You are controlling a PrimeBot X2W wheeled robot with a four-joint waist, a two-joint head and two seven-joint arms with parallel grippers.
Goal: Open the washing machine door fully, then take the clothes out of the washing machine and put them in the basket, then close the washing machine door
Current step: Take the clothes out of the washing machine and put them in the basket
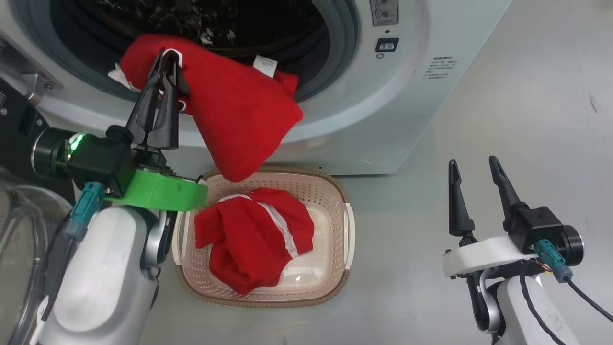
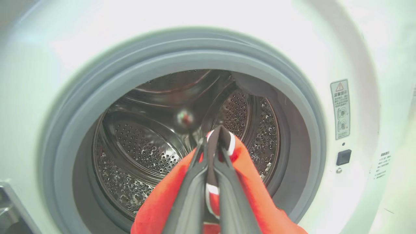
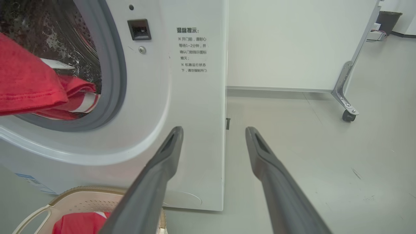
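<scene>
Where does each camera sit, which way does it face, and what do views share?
Head view: on the head, looking down at the washing machine and basket; left gripper shut on the clothes, right gripper open.
Left wrist view: on that wrist, facing the drum along shut fingers.
Right wrist view: on that wrist, facing the machine's corner and floor between open fingers.
Shared: all three show the clothes.

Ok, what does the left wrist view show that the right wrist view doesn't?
Left wrist view: the left end effector shut on the red garment, and the drum's back wall. Right wrist view: the open right end effector, the basket and the floor. Both: the washing machine, its grey door seal and that red garment at the opening.
</scene>
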